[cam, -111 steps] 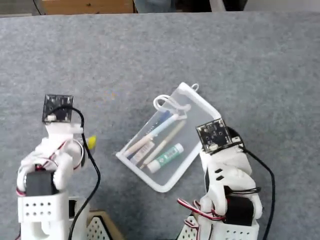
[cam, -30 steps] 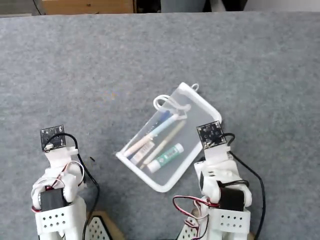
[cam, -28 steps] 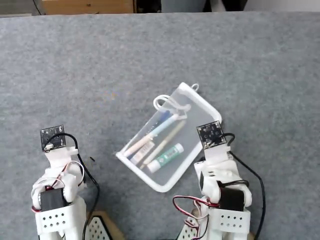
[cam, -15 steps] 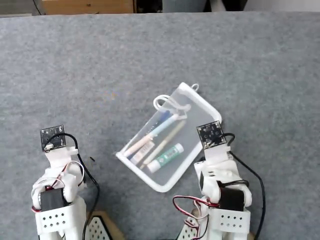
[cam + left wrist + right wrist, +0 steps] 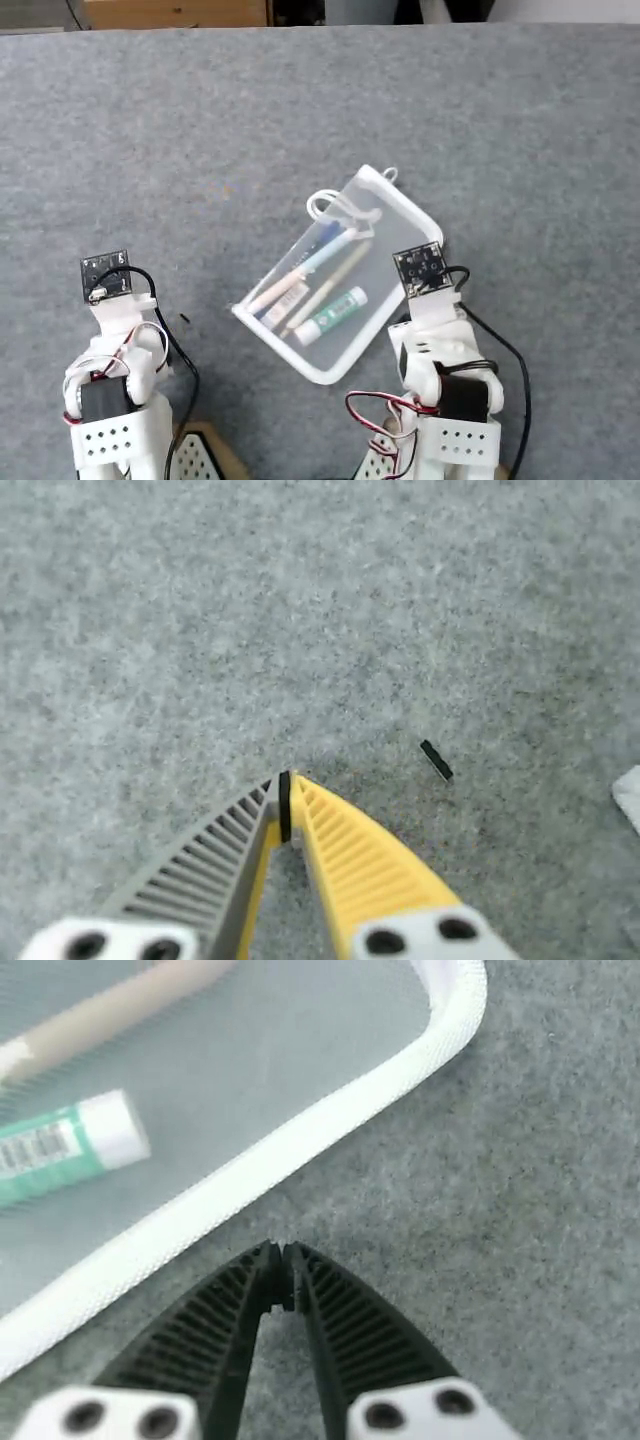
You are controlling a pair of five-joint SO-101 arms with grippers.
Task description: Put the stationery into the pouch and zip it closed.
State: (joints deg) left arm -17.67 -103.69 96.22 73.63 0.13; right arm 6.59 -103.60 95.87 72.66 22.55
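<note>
As the left arm (image 5: 110,380) and the right arm (image 5: 445,370) both sit folded close to their bases, the coming move turns on which one is nearer the pouch (image 5: 395,225) — we judge it is the right. We see the right gripper (image 5: 281,1260) with its black fingers pressed together and nothing between them, its tip just beside the pouch's white rim but apart from it, a strip of grey table (image 5: 200,120) between. The left gripper (image 5: 285,805) is likewise closed and empty, low over bare felt near a small black speck (image 5: 436,761), well apart from the pouch. The pouch lies flat between the two arms, its long axis slanting from the near side by the left arm away toward the far right; the pens (image 5: 312,262) and the glue stick (image 5: 332,315) lie inside along that same slant. A small white tab (image 5: 390,175) shows at the far corner — we take it for the zip pull, yet we cannot tell whether the zip is run fully shut. If it is not, the reach goes forward and slightly leftward from the right gripper
</note>
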